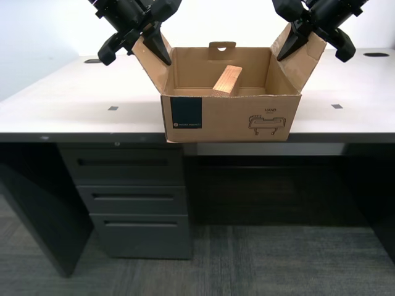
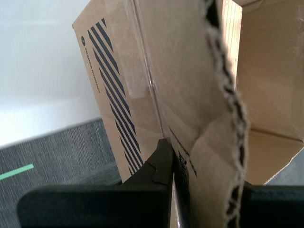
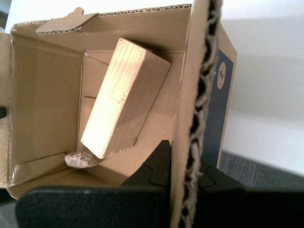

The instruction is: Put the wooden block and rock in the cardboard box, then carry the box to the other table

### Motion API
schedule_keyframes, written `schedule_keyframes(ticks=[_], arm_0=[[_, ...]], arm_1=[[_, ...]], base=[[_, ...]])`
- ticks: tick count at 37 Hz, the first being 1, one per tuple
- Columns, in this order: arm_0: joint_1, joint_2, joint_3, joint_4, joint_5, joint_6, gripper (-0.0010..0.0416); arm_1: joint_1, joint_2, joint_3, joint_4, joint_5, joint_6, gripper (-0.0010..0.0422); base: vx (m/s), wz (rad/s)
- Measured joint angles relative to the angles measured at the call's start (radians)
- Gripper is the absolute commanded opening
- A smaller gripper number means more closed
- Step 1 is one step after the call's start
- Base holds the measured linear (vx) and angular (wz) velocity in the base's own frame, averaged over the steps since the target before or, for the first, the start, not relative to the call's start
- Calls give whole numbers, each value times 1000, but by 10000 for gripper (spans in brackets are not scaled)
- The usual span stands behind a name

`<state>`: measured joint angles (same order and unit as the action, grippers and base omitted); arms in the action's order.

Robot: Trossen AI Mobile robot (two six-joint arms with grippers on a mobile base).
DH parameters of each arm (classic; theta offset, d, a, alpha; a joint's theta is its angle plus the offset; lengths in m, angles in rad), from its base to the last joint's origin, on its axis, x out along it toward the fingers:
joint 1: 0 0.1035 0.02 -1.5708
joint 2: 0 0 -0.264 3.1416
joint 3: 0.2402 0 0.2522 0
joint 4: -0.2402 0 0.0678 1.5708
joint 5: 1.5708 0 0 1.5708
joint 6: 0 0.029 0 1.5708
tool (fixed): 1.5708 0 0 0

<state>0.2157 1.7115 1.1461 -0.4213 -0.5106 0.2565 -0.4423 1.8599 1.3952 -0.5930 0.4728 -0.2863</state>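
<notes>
Since the wooden block (image 3: 123,99) and the rock (image 3: 80,159) are both lying inside the cardboard box (image 1: 228,117), loading is looking done and the carry step is coming up.

Exterior view's left: my first gripper (image 1: 151,43) is reaching down at a slant from above, jaws narrow and pinching the box's side flap (image 3: 190,95) on that side.

Centre: the box is sitting at the front edge of the cream table (image 1: 74,92), its front overhanging slightly; whether it is lifted, I cannot tell. The block is leaning tilted across the floor, 1 end over the rock.

Exterior view's right: my second gripper (image 1: 296,37) is mirroring the first, clamping the opposite flap (image 2: 199,95).

Next move, judging: both arms are needing to raise evenly, since 2 thin flaps are bearing the load and could tear. The other table is not in view.
</notes>
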Motion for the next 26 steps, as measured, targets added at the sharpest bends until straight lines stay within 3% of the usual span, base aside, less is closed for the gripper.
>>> schedule_keyframes(ticks=[6,17,21,26], arm_0=[[0,0,0,0,0,6,-1],[2,0,0,-2,2,8,-1],[2,0,0,-2,3,34,-1],[3,1,0,-2,41,34,-1]], arm_1=[[0,0,0,1,0,-2,-1],[0,0,0,27,0,-69,-1],[0,0,0,38,0,-90,-1],[0,0,0,44,0,-90,-1]], base=[[-162,96],[-156,142],[-145,196],[-136,202]])
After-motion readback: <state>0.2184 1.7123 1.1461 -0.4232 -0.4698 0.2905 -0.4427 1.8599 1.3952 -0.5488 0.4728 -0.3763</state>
